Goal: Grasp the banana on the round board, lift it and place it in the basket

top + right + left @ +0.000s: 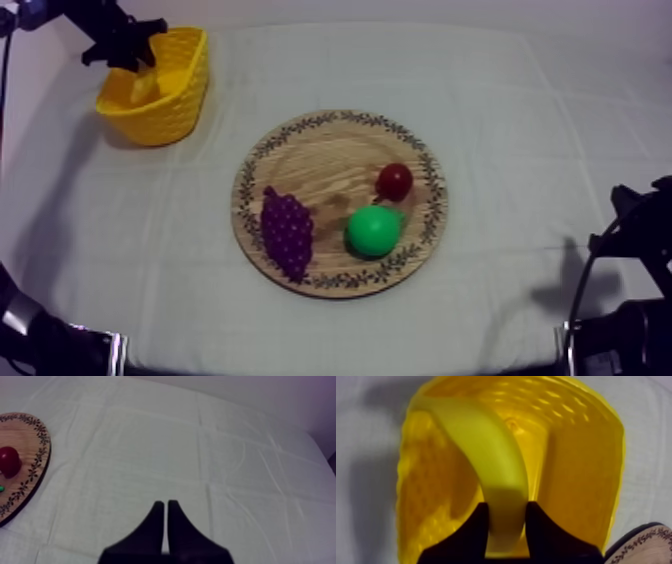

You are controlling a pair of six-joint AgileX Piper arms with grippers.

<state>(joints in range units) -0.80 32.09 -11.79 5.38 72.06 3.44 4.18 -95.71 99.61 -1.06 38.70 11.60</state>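
Banana (486,461) is inside the yellow basket (576,476), clamped near one end between the two black fingers of the left gripper (507,507), which are closed on it just to its width. The rest curves away down toward the basket floor. Judged: it is held by the end so the long body goes in first and the fingers stay above the rim, and the grip is kept because the drop is not yet made. Whether the basket leans a little, maybe from the arm's push, is hard to say. The wooden board (330,160) lies apart from the basket, toward the table's middle, carrying the grapes (287,232), a green pear (373,230) and the small red fruit (394,181), so the pick half looks done. The right gripper (165,507) is well away from the basket, beyond the board, fingers together on nothing, parked out of the way over the cloth (520,120). Hard to tell: whether the banana's far tip touches the basket floor. The gripped end is hidden behind the fingers, and from above the gripper covers only that end of the banana.
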